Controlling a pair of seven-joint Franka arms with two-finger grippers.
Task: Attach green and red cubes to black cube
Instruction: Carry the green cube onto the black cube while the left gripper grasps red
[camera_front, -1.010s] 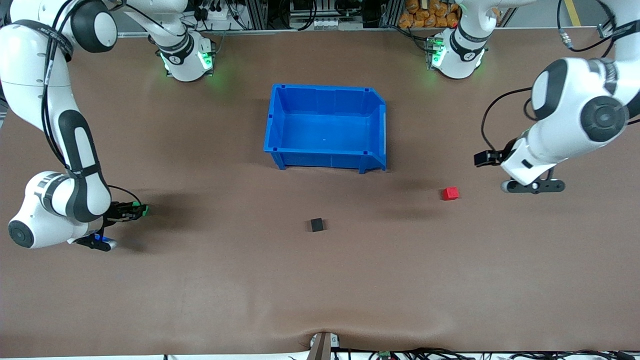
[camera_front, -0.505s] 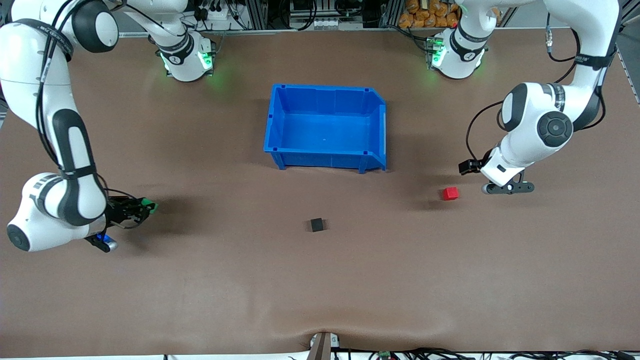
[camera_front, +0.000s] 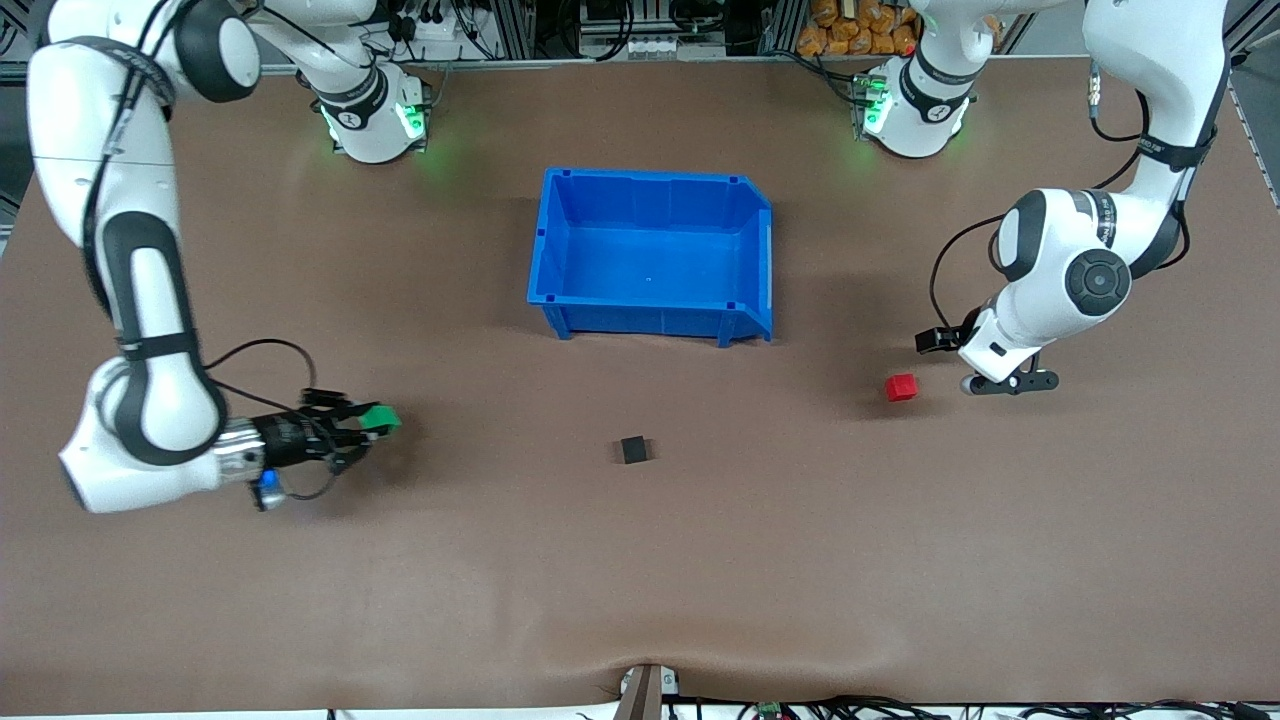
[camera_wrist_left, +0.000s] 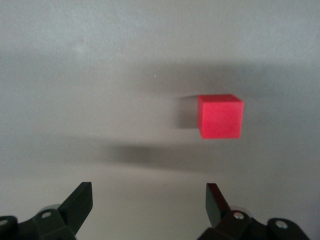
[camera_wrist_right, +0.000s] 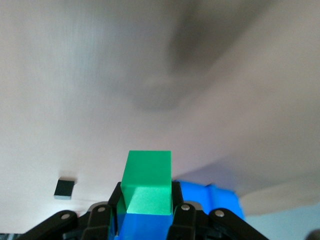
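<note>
On the brown matte surface (camera_front: 640, 580) we see a large blue plastic bin (camera_front: 652, 255) with nothing in it, standing near the middle and farther from the front camera than all three cubes. The small matte black cube (camera_front: 632, 450) lies flat in the open, nearer to the front camera than the bin, and nothing stands around it. The small red cube (camera_front: 901, 387) rests flat toward the left arm's end, its edges slightly turned against the surface's edge; being cubes, they have no long axis. The left gripper (camera_wrist_left: 149, 206) hangs just beside the red cube, over the bare surface, with its jaws wide apart and holding nothing. The right gripper (camera_front: 372, 422) is over the surface toward the right arm's end, well apart from the black cube, its jaws closed on the small green cube (camera_wrist_right: 146, 182), which is held tilted between them.
</note>
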